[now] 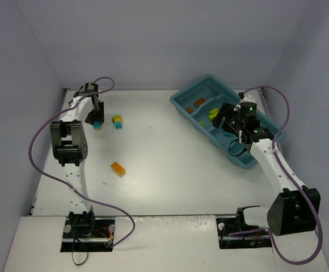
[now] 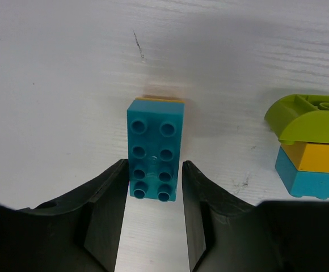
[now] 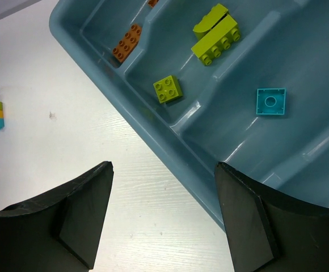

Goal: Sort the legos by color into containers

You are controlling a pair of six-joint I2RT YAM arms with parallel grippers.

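Observation:
My left gripper (image 2: pixel 153 164) is closing around a cyan brick (image 2: pixel 154 148) that lies on the white table with a yellow-orange layer under it; the jaws stand either side of its near end. In the top view this gripper (image 1: pixel 96 122) is at the far left. Beside it stands a three-colour stack (image 2: pixel 312 147), lime over yellow-orange over cyan. An orange brick (image 1: pixel 118 169) lies alone nearer the middle. My right gripper (image 3: pixel 163 165) hangs open and empty over the near rim of the teal tray (image 3: pixel 170 141). The tray's compartments hold a brown brick (image 3: pixel 126 42), lime bricks (image 3: pixel 215 37) and a cyan square (image 3: pixel 270 102).
The tray (image 1: pixel 244 163) lies diagonally at the back right, close to the right wall. Grey walls close in the table at the left, back and right. A purple cable loops off each arm.

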